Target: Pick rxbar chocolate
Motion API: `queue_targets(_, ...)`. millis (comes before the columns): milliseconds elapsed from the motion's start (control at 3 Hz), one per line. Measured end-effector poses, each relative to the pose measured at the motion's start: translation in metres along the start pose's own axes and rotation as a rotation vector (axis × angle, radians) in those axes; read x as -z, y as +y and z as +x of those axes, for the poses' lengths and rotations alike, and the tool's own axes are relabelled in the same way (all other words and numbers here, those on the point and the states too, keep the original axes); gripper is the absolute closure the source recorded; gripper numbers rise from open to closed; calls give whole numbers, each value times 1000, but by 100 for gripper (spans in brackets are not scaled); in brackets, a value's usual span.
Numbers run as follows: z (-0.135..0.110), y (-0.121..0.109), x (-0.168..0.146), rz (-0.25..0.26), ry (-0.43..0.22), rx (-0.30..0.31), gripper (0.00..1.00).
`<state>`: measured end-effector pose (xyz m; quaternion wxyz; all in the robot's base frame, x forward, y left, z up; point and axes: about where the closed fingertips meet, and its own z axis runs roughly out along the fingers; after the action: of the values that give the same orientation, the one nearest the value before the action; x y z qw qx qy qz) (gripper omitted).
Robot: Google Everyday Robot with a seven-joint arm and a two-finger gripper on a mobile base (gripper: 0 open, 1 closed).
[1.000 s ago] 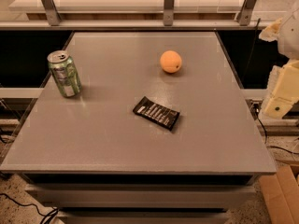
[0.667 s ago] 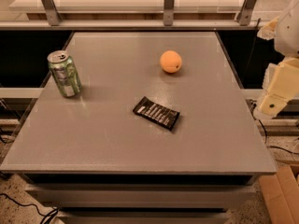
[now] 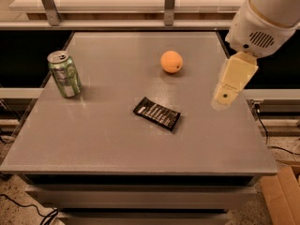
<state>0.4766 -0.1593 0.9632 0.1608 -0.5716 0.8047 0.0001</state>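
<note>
The rxbar chocolate [image 3: 157,114] lies flat on the grey table [image 3: 108,149], roughly at its middle, set at a slant with its white lettering up; nothing touches it. Taking the bar as landmark: the green can [image 3: 64,74] stands upright well to its left and a little farther back; the orange fruit [image 3: 171,62] sits behind it and slightly right, apart from it; the gripper [image 3: 225,95] hangs to its right, over the table's right-hand part, angled down toward the bar.

The change over the last 1 second is in the arm alone; the gripper was out beyond the table's right edge, and it has now swung in over the surface, nearer the bar. The bar, can and fruit lie where they did. Whether the gripper is spread or pressed together, I cannot tell; the bar is not in it.

I judge this to be the approach, with the pick not yet begun; the gripper needs to travel on leftward over the bar, line up across its narrow width, then descend. The wrapper is thin and flat, so a shallow grasp could slip off it.
</note>
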Motion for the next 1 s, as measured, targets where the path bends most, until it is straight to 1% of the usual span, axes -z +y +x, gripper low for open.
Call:
queue_targets(333,-28,4,-21,-29,-9,-31,0)
queue_targets(667,-50,17,-42,-47,-10,-57,0)
queue_targets(1000,-62,31,-65,-60,-17,-98,0)
